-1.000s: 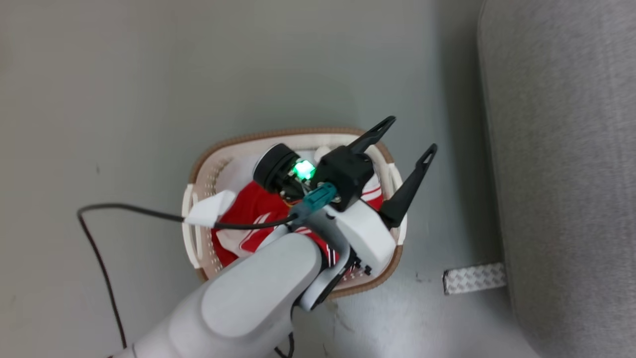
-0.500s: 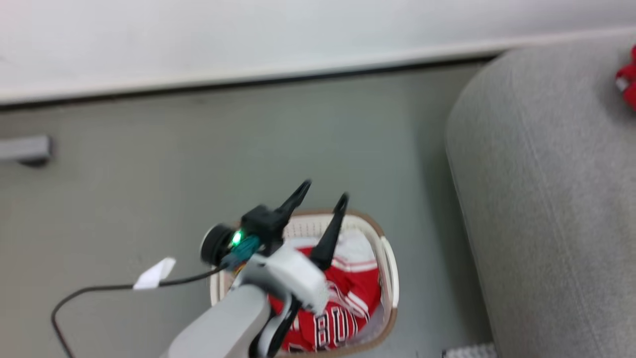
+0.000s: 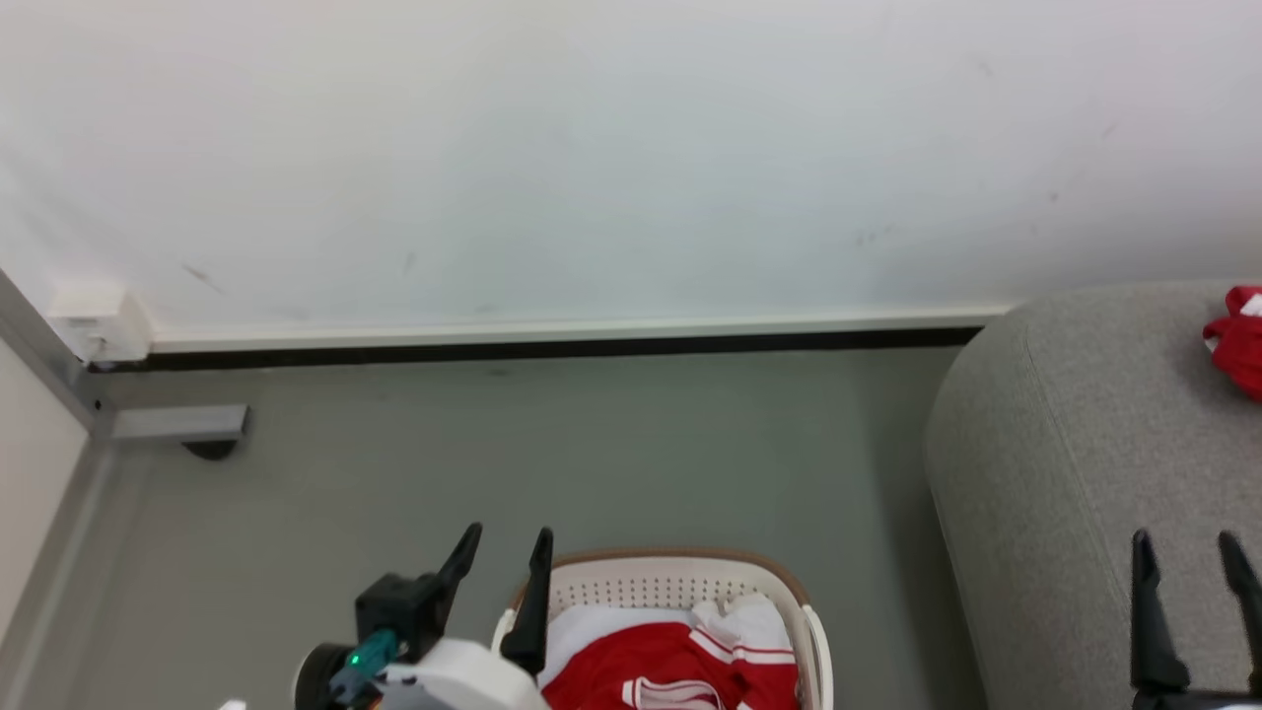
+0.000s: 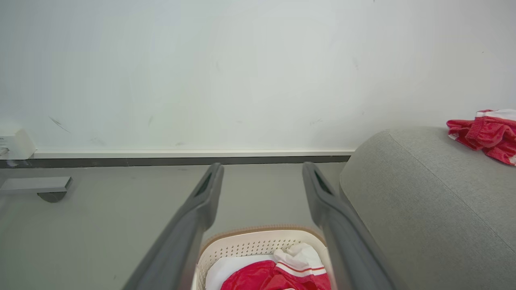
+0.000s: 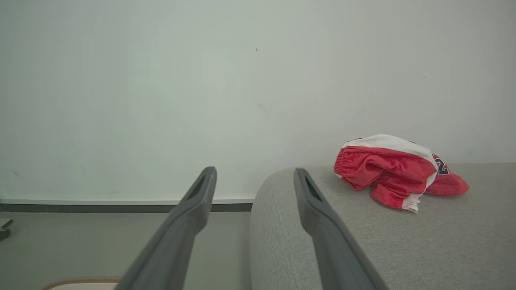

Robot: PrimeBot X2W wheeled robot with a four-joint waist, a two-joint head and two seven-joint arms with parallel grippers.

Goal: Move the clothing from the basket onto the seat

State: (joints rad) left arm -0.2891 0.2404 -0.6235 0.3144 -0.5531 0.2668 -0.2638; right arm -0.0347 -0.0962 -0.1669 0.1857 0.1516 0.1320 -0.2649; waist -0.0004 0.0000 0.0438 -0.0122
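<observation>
Black fingers of the left gripper (image 3: pixel 508 552): spread apart, nothing between them, poised above the left rim of the basket (image 3: pixel 680 560). The basket sits on the grey floor (image 3: pixel 394 473), just off the left edge of the seat (image 3: pixel 1065 444). Clothing (image 3: pixel 670 666) inside is a red heap with white panels and striped trim, filling the basket's middle. Its near part is cut off by the head view's bottom edge. Right gripper (image 3: pixel 1183 557): likewise released and empty, above the seat. One red garment (image 5: pixel 387 169) lies crumpled on the seat, toward its far side.

Judgement: task part done. The step in hand is a fresh pick from the basket, likeliest by the left gripper.
- Come down over the heap's centre, not onto the perforated wall or the brown rim.
- Close on a bunched fold or the striped trim, where the cloth is thick enough to hold.
- Lift until the hanging cloth clears the rim, or the light basket may drag along.
- Carry right and release well in from the seat's rounded left edge, so nothing slides to the floor.
</observation>
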